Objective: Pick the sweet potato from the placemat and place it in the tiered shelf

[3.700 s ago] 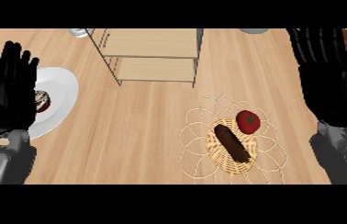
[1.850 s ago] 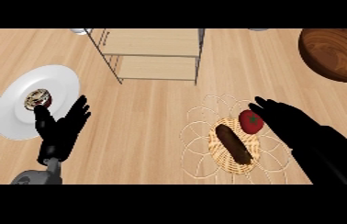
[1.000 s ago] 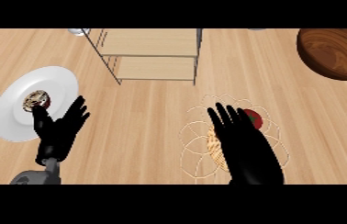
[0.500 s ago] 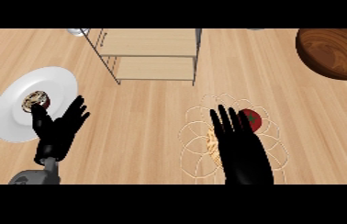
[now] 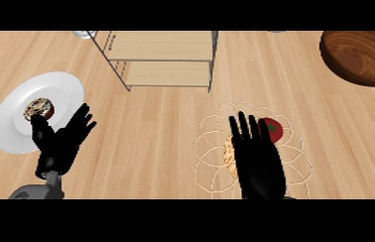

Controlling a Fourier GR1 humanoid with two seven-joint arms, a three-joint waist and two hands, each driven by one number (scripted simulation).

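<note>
Head view: your right hand (image 5: 256,156) lies flat over the placemat (image 5: 209,137) centre, fingers straight & spread, holding nothing. The sweet potato isn't visible, prob. under that palm, beside a red tomato (image 5: 274,129). Expect it stiff, fairly heavy, not fragile; wrap it mid-length. Your left hand (image 5: 62,139) rests open by the plate (image 5: 58,87). The tiered shelf (image 5: 164,57) stands well apart.

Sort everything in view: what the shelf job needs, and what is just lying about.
Job: placemat; tiered shelf; right hand, open over the placemat, sweet potato hidden beneath.
Lying about: red fruit on the placemat; white plate with doughnut; wooden bowl; left hand, resting open.
</note>
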